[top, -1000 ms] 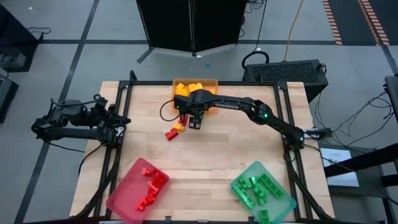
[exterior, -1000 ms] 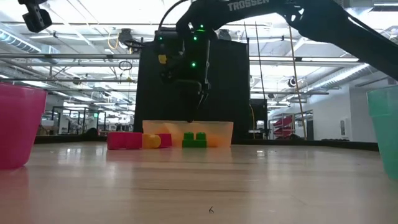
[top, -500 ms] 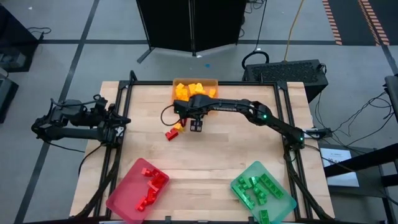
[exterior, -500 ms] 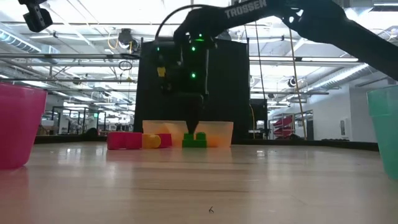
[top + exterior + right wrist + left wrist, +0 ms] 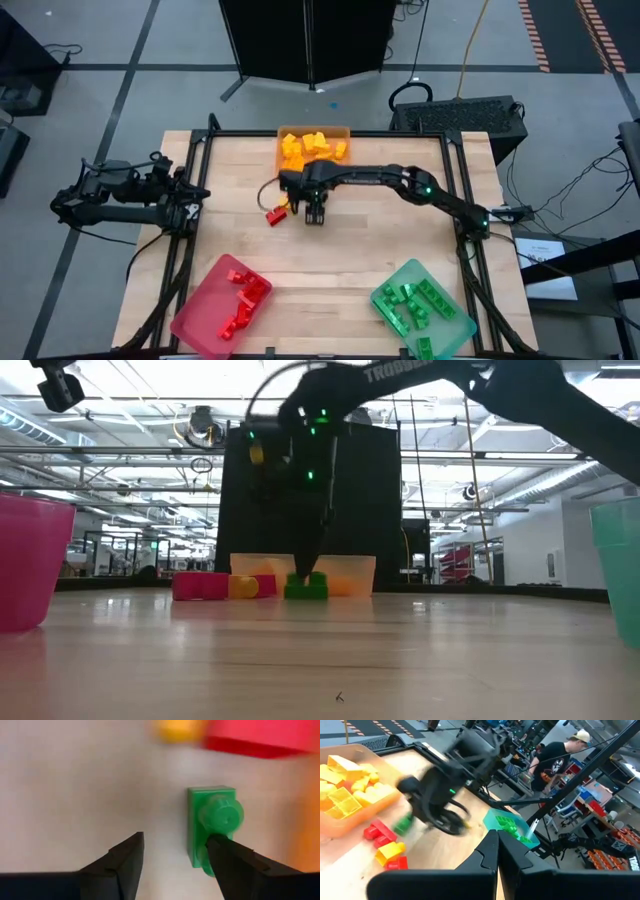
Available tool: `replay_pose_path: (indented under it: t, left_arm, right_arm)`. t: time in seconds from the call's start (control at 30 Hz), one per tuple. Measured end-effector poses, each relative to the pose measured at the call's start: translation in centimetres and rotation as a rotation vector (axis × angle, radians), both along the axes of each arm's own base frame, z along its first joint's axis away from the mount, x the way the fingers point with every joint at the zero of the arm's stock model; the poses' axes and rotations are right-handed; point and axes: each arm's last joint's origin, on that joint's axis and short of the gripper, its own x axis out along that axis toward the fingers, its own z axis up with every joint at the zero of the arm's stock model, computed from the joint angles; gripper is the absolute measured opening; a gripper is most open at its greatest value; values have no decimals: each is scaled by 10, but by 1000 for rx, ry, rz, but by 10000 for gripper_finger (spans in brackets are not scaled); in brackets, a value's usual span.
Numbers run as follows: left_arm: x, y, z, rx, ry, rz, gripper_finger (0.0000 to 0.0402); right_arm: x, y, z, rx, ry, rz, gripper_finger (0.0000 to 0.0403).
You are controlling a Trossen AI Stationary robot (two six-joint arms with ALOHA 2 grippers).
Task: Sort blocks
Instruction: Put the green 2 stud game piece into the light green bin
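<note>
A small green block [image 5: 212, 820] lies flat on the wooden table, studs up, just right of a red and yellow cluster of blocks [image 5: 275, 212]. My right gripper [image 5: 172, 847] points straight down over it and is open. One finger stands over the block's end and the other over bare table beside it. In the low view the finger comes down to the green block [image 5: 305, 588]. My left gripper [image 5: 497, 850] is shut and waits at the table's left edge [image 5: 200, 195]. My right gripper comes from above, pointing down. One fingertip [image 5: 227, 857] covers the green block's end stud [image 5: 202, 855], and the rest of the block lies outside the gap. I cannot tell whether the finger touches it. The block rests flat on the table.
An orange tray [image 5: 282, 133] with yellow and orange blocks stands at the far edge. A red tray [image 5: 195, 315] with red blocks and a green tray [image 5: 455, 325] with green blocks stand at the near corners. A person [image 5: 555, 760] is in the room beyond.
My right gripper has gone down and toward the table's near edge, from beside the orange tray to just over the green block, until its fingers reach the block's level.
</note>
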Motion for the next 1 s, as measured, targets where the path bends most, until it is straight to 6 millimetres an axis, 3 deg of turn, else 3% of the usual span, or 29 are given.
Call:
replay_pose_path:
  t: [0.17,0.43,0.67,0.87,1.0]
  left_arm:
    - [0,0,0,1,0,3,4]
    - [0,0,0,2,0,3,4]
    - [0,0,0,0,0,3,4]
    - [0,0,0,0,0,3,4]
    - [0,0,0,0,0,3,4]
  right_arm:
    - [3,36,9,21,6,99,193]
    - [8,54,30,-12,-47,78,196]
    - [11,55,35,-109,-58,270,198]
    - [9,49,26,-63,-33,457,201]
    - [8,44,20,-33,-35,499,225]
